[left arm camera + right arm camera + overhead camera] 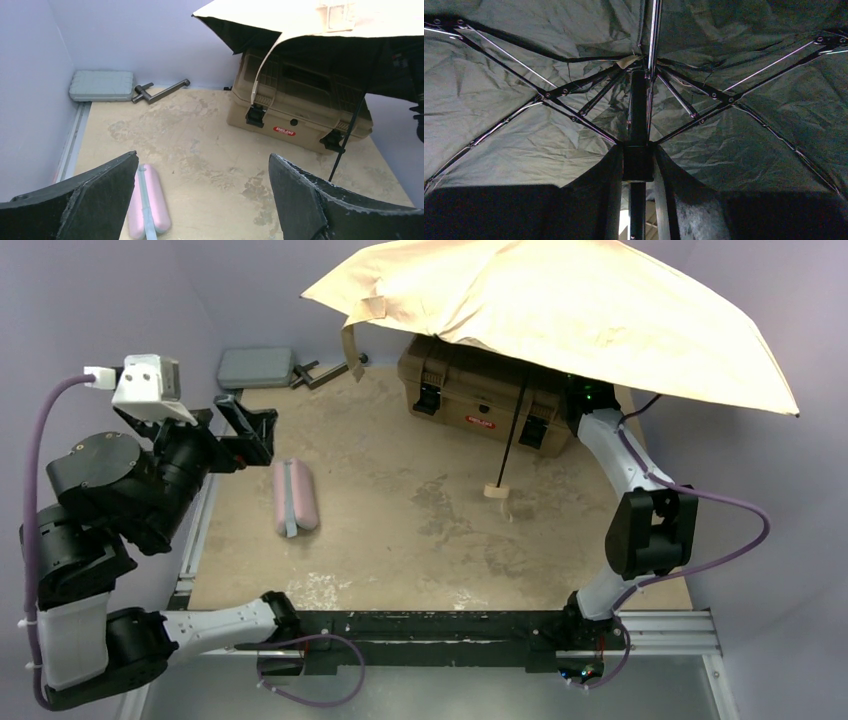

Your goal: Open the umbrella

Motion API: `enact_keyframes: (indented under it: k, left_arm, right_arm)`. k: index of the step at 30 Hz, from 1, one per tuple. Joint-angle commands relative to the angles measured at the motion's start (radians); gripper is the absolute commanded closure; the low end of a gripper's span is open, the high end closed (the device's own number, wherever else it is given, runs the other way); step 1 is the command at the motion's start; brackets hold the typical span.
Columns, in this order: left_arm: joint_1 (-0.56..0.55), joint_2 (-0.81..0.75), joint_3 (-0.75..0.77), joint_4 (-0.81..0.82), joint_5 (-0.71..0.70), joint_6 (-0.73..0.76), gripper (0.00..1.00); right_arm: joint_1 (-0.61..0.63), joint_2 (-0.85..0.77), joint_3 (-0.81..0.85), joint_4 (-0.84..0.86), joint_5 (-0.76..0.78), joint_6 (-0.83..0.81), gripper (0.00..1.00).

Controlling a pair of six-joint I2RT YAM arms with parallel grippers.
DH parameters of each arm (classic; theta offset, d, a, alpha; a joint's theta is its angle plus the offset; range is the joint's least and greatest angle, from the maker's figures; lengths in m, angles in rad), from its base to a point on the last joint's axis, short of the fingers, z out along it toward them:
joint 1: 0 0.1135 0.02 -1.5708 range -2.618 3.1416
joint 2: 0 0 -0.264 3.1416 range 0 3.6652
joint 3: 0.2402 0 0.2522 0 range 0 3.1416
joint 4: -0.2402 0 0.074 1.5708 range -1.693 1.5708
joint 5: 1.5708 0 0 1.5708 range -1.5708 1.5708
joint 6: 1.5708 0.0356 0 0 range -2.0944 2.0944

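Looks down from high at 6 o'clock toward 12 o'clock. From left wrist, faces about 12 o'clock, low, sharing toolbox (485, 390) and pouch (296, 496). From right wrist, stares up, close beneath umbrella (549, 150).

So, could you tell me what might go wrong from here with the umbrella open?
1. The right gripper holds the umbrella only at its thin shaft, under a wide canopy, so it might twist or slip.
2. The loose strap dangles near the toolbox and could snag on a latch if the umbrella moves.
3. The canopy hides that gripper from the top camera, so a slip may go unnoticed.
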Motion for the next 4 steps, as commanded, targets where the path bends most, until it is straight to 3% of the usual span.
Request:
enact_keyframes:
  k: [1, 4]
  left_arm:
    - [0.003, -0.018, -0.015, 0.060, 0.017, 0.045, 0.00]
    - [0.002, -0.017, -0.011, 0.046, -0.012, 0.022, 0.00]
  right_arm:
    - [-0.002, -0.049, 0.062, 0.061, -0.017, -0.004, 1.00]
    - [-0.002, -0.048, 0.060, 0.059, -0.016, -0.002, 1.00]
